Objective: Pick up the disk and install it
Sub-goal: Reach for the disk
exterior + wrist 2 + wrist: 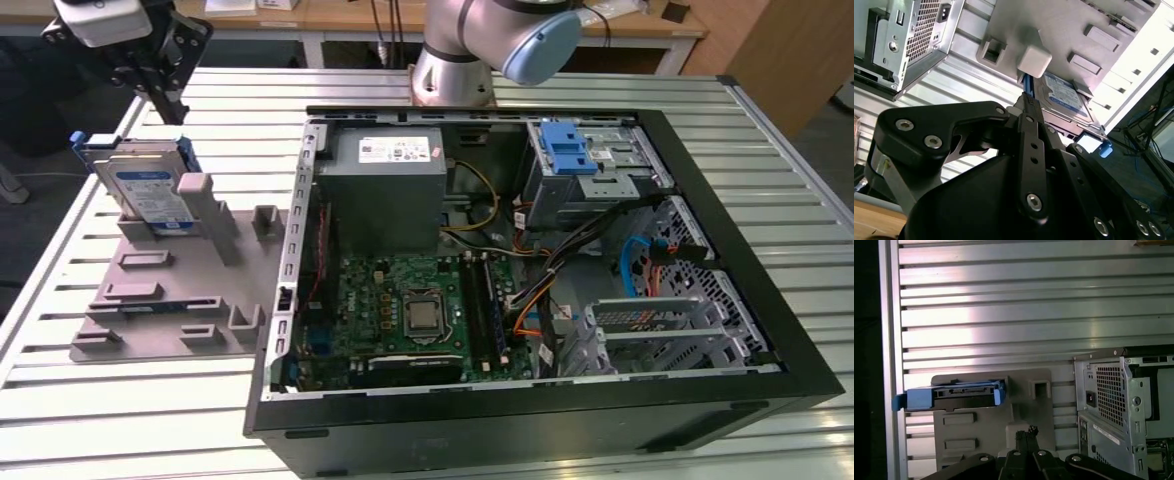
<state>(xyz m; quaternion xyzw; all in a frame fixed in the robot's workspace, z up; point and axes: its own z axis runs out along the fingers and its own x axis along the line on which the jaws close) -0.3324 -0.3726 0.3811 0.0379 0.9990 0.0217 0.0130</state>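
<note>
A ribbed silver aluminium table carries an open black computer tower case lying on its side, its green motherboard showing. At the exterior view's left, just beside the case, lies a flat grey plastic fixture plate with raised blocks. The flat silver-grey disk with its blue bracket and white and blue label stands tilted on edge in a slot at the plate's far end, leaning against a grey post. The black claw gripper hangs just above the disk's upper edge, apart from it, its fingers drawn together on nothing; both wrist views show the disk beyond the gripper's tips
</note>
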